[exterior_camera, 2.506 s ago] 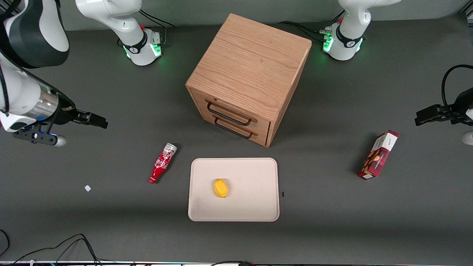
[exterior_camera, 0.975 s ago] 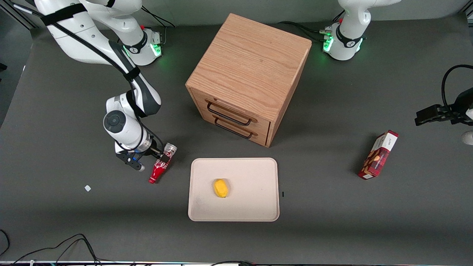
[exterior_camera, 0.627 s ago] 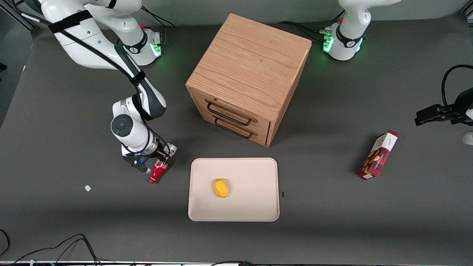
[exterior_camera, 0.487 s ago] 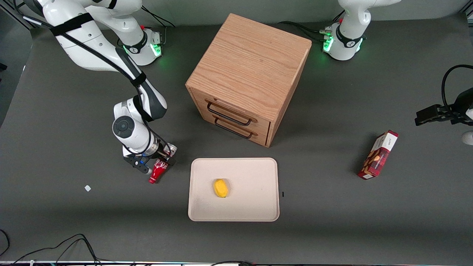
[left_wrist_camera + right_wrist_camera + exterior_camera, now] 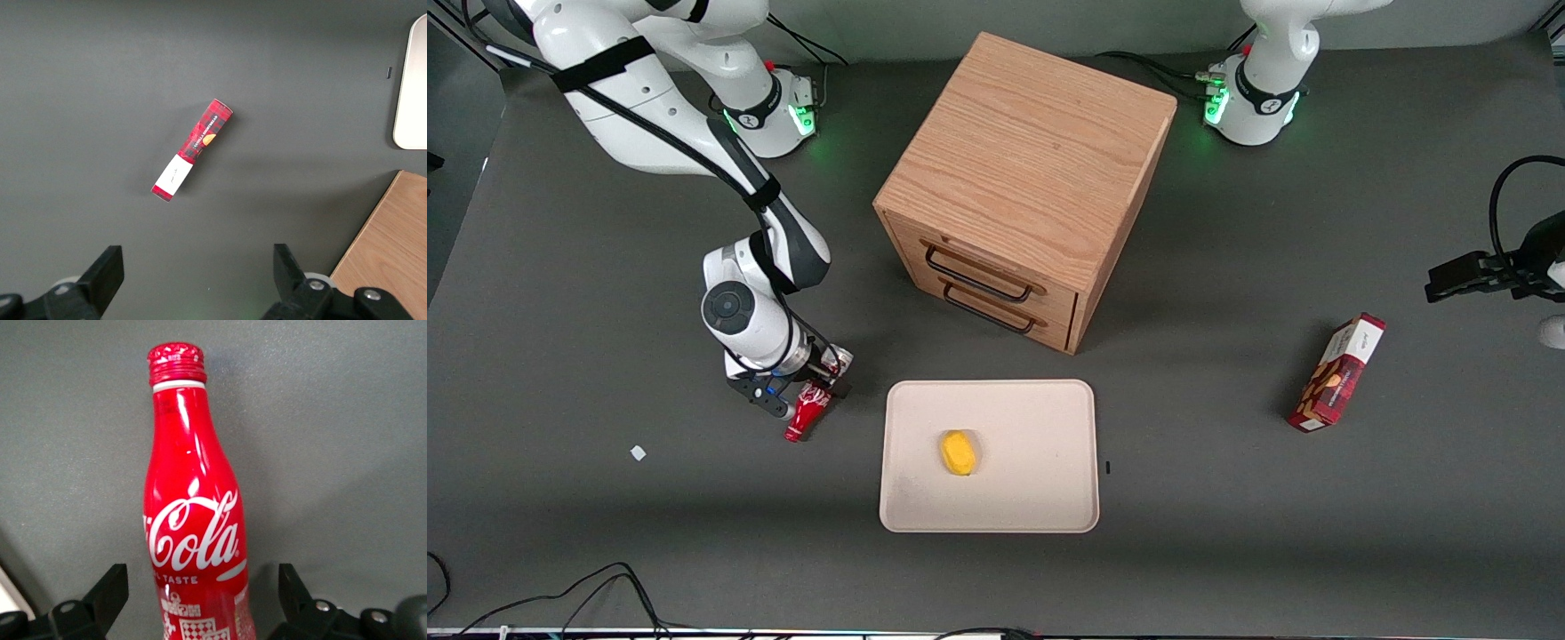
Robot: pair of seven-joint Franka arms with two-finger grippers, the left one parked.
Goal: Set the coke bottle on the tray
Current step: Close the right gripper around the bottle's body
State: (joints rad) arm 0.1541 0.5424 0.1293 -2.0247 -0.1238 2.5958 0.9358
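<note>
End effector over the coke bottle, tray alongside.

I see the tray [image 5: 1040,418] flat on the worktop [image 5: 1227,533]; just beside it, toward the working arm's end, lies the coke bottle [image 5: 193,513], and my end effector [image 5: 815,383] straddles it, fingers [image 5: 107,593] spread, not touching.

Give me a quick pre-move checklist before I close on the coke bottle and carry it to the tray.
1. Gripper open: ok, a finger shows on each side of the coke bottle with a gap to it.
2. Bottle centred between the fingers: ok in the right wrist view.
3. Gripper low enough on the lying bottle: cannot tell; the wrist covers the bottle's middle in the front view.
4. Landing space on the tray: ok, only a small yellow object lies near its middle.
5. Path from bottle to tray: ok, bare table between them; the wooden cabinet stands farther from the front camera.
</note>
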